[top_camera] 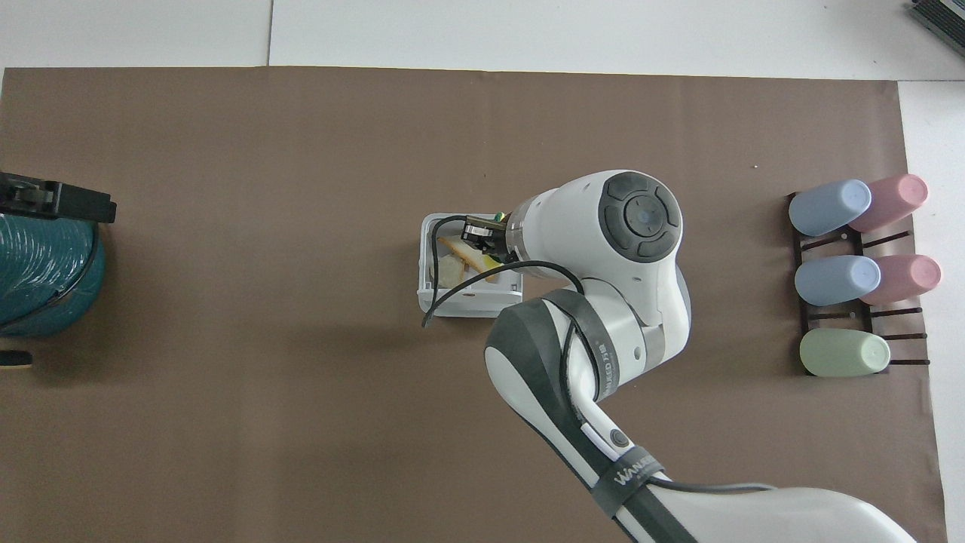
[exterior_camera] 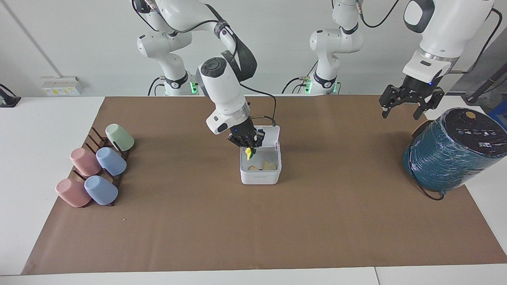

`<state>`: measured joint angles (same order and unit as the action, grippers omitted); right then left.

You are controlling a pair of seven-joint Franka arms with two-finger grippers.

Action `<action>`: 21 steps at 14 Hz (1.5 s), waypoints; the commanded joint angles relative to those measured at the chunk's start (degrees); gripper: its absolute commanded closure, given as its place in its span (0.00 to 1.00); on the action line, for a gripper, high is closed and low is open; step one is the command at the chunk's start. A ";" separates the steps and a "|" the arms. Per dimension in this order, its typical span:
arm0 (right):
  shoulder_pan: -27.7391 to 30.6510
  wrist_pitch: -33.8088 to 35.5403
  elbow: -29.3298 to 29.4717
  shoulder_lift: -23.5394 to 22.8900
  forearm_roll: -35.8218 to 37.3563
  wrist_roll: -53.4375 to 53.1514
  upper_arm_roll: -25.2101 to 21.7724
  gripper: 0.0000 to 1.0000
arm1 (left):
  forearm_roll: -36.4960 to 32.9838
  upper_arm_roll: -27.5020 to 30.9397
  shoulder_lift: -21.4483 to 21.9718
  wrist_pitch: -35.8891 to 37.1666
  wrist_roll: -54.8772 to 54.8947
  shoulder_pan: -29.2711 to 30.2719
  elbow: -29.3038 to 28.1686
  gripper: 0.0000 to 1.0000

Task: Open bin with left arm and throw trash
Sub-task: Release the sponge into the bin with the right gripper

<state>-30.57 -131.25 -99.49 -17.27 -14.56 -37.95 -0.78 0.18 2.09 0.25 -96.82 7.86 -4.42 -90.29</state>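
**Sponge piece held over the open bin**

You have the bin (exterior_camera: pixel 260 171) — a small white plastic box, square with rounded corners — standing mid-table on the brown paper sheet (exterior_camera: pixel 253 229), its hinged lid (exterior_camera: pixel 269 134) upright on the side nearer the robots. Inside lie two pale cream wedge scraps (exterior_camera: pixel 266 165), flat triangles resting on the bin floor.

Your right gripper (exterior_camera: pixel 246 143) hangs over the bin's opening, fingers closed on a small yellow-and-green sponge piece (exterior_camera: pixel 248 153) that dangles below them, just above the rim. In the overhead view the arm's white wrist and a loose black cable (top_camera: pixel 452 283) cover only a small part of the bin, so most of both scraps and a fleck of the sponge show there.

Your left gripper (exterior_camera: pixel 408 103) is up in the air toward the left arm's end of the table, over the paper's edge beside the big teal-wrapped cylinder (exterior_camera: pixel 451 152), fingers spread wide and holding nothing. From overhead only its black tip shows, cut off at the frame edge.

At the right arm's end, five smooth pastel cups (exterior_camera: pixel 99 166) — pink, blue and green — lie tilted on a dark slatted rack (exterior_camera: pixel 95 138), well apart from the bin.
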 commanded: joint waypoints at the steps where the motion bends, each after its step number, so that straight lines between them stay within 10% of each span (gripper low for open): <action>1: -0.89 -3.22 -0.71 -1.28 -1.17 -1.25 -0.01 0.62 | 1.14 -0.42 -1.92 5.23 1.89 1.16 4.59 0.00; 4: -1.34 -3.14 -0.88 -1.19 -1.17 -1.25 -0.10 0.00 | 1.05 0.11 0.09 5.77 6.02 1.25 2.33 0.00; 13: -0.81 -2.26 -0.09 0.91 1.37 -1.25 -0.80 0.00 | 1.31 0.11 3.71 3.57 5.41 1.25 -4.80 0.00; 21: 14.99 8.53 -0.53 9.79 11.75 16.72 -0.72 0.00 | 2.89 0.37 3.35 3.40 5.15 1.34 -3.84 0.00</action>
<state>-20.26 -126.07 -98.94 -10.50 -3.61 -29.04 -2.24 1.15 2.33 2.27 -92.55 12.14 -3.69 -92.91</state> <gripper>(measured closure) 0.000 0.000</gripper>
